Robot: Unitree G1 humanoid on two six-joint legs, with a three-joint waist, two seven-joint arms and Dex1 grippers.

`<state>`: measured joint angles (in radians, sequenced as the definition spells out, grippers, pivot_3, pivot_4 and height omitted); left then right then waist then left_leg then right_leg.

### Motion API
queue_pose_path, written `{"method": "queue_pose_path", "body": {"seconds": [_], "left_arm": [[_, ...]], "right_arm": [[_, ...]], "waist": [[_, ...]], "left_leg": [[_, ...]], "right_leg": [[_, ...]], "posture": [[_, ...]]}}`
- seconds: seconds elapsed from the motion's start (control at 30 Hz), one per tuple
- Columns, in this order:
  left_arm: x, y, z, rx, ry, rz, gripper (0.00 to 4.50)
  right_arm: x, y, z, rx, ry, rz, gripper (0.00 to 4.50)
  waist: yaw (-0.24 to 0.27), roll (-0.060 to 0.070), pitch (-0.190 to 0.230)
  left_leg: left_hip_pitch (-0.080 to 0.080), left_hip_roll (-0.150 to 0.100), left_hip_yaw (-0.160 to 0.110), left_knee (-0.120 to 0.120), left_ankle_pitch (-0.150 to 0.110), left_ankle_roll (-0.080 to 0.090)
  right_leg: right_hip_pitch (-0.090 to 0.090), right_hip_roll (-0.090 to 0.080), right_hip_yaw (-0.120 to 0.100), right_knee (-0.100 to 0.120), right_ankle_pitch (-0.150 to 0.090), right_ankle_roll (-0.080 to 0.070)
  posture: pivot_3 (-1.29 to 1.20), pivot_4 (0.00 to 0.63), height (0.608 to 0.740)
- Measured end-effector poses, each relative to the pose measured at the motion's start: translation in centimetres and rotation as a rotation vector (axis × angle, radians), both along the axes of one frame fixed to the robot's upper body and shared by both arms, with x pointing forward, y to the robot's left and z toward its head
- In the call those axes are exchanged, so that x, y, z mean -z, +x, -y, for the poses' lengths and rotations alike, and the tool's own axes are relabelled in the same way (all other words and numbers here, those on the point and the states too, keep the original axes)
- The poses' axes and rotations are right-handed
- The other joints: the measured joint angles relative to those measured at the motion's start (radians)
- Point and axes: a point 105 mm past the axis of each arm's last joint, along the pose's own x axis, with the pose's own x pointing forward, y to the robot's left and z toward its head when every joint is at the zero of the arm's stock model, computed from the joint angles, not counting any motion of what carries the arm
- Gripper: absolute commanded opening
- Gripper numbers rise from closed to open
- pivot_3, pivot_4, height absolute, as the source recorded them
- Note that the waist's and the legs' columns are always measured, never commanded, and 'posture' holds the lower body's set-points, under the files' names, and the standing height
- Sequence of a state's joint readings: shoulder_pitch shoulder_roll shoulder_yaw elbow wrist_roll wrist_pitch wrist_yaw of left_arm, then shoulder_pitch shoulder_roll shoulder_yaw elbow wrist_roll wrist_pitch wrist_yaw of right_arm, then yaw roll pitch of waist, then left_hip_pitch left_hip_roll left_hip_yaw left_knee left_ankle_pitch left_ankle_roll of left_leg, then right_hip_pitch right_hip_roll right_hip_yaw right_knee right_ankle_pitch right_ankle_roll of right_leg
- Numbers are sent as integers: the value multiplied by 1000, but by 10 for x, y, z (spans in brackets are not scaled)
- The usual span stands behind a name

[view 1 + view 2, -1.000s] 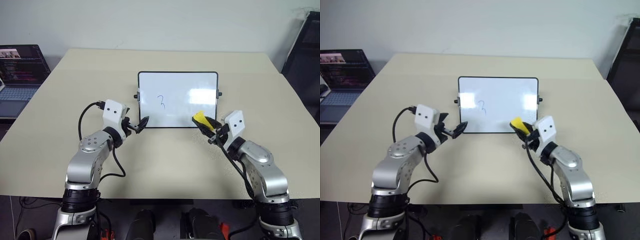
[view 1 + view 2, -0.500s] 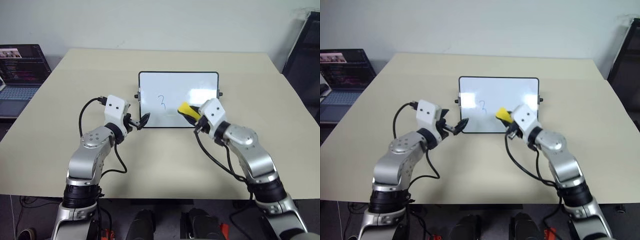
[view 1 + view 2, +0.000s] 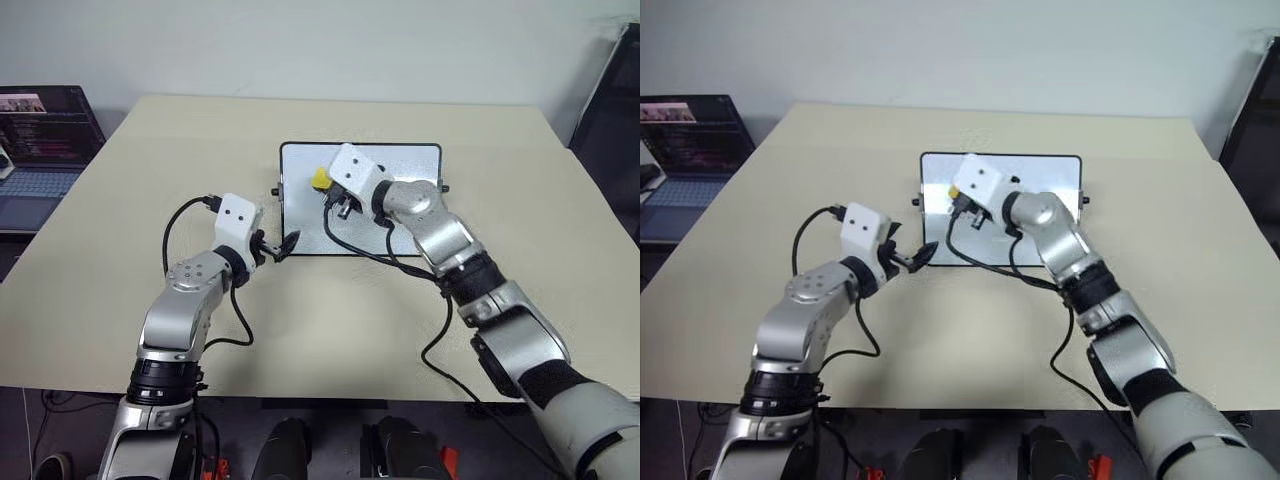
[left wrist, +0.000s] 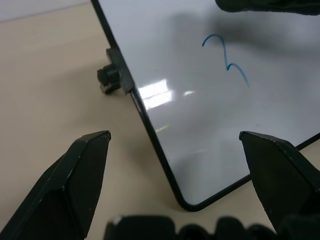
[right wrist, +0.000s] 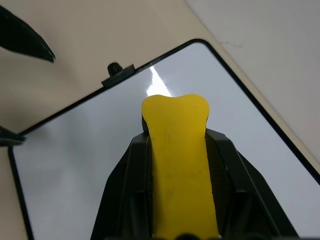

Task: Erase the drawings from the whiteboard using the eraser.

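The beige table [image 3: 120, 200] carries the whiteboard [image 3: 420, 160] at its centre. Over the board's ten o'clock area, the right gripper [image 5: 176, 150] pinches the yellow eraser [image 5: 177, 165]. At the board's seven o'clock corner the left gripper [image 4: 175, 170] has its jaws spread. A blue drawing [image 4: 225, 62] remains on the board.
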<state>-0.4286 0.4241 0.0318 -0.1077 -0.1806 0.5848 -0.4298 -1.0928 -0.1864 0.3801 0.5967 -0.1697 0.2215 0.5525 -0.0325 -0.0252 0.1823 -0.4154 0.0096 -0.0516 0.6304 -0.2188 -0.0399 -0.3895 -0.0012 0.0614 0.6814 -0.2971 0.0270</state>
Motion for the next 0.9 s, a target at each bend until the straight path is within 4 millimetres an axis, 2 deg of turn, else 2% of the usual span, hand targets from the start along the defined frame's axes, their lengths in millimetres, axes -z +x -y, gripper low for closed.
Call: {"method": "queue_pose_path", "body": {"seconds": [0.2, 0.73, 0.9], "left_arm": [[1, -2, 1, 16, 8, 6, 4500], [6, -3, 9, 33, 12, -18, 4500], [0, -5, 12, 35, 14, -11, 4500]], "right_arm": [[17, 10, 1, 13, -67, -4, 1090], [15, 13, -11, -28, -170, 40, 1090], [16, 14, -6, -32, -217, 61, 1090]], "waist": [[-1, 0, 0], [-4, 0, 0], [-3, 0, 0]], "left_leg": [[0, 0, 0, 0, 0, 0], [1, 0, 0, 1, 0, 0], [1, 0, 0, 2, 0, 0]], "right_leg": [[0, 0, 0, 1, 0, 0], [0, 0, 0, 3, 0, 0], [0, 0, 0, 5, 0, 0]], "posture": [[0, 150, 740], [0, 150, 740], [0, 150, 740]]}}
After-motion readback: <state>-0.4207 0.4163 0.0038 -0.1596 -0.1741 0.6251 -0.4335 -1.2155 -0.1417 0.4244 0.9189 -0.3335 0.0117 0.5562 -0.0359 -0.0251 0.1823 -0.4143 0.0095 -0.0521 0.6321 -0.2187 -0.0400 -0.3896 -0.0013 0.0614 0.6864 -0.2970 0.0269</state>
